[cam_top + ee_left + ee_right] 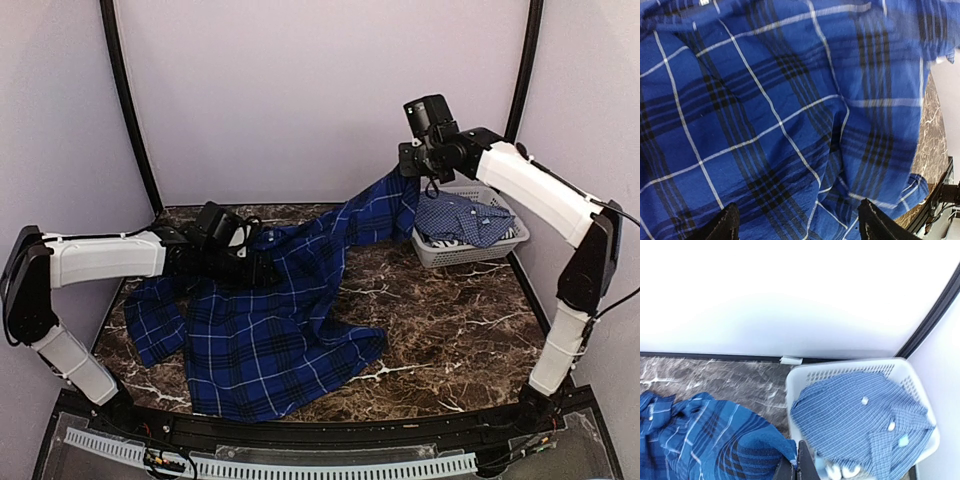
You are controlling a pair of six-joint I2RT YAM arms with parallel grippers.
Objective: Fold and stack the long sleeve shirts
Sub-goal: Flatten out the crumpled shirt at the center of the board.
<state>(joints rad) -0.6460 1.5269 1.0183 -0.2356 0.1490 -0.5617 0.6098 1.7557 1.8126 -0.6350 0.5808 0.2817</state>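
The dark blue plaid long sleeve shirt [270, 330] lies rumpled over the left and middle of the marble table [440, 330]. One sleeve [375, 212] stretches up to the right, and my right gripper [415, 178] is shut on its end above the table beside the basket. In the right wrist view the fingers [802, 467] pinch the plaid cloth [705, 435]. My left gripper [799, 222] hangs open low over the plaid shirt [780, 110], nothing between its fingertips [727, 225]. A lighter fine-checked shirt [462, 218] [860, 415] lies crumpled in the basket.
A pale plastic lattice basket [432, 256] [799, 377] stands at the back right by the wall. Black frame posts [125, 100] rise at both back corners. Bare marble shows at the front right.
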